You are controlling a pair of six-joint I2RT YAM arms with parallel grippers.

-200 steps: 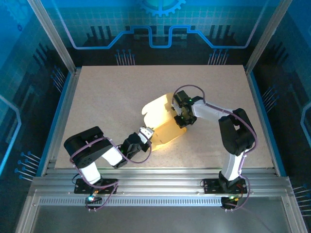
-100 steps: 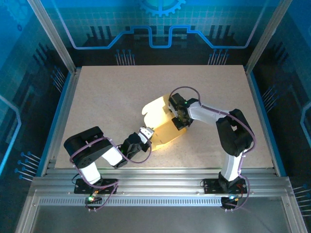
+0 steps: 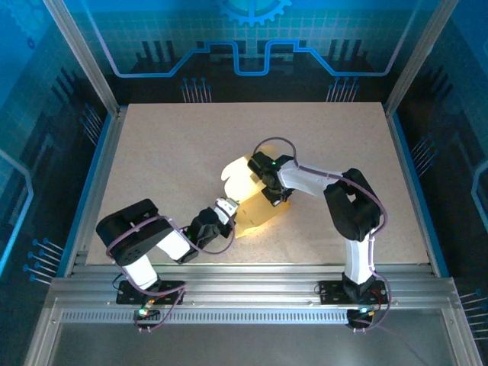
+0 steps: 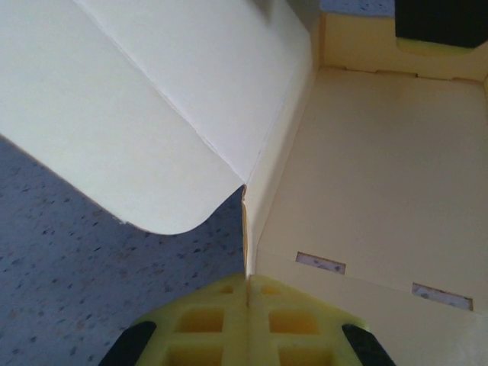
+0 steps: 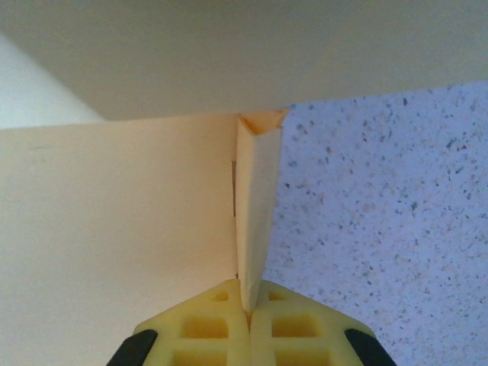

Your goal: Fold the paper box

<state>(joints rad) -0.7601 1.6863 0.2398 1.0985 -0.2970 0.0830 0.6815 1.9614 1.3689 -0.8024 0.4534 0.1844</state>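
Pinching the paper box [image 3: 259,217] from opposite ends, the left jaws are closed on a thin upright wall edge and the right jaws on a narrow folded strip of card. The box sits between them on the bench [image 3: 168,152]. Its walls are partly raised. Ahead of the left jaws, the rounded flap [image 4: 152,114] is untucked and the tab slots [image 4: 320,263] are empty, so about half the folding likely remains.

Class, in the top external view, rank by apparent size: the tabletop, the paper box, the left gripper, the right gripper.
Largest: the speckled beige tabletop.
Next: the pale yellow card paper box.
Smallest: the left gripper and right gripper, which look alike, so unranked.
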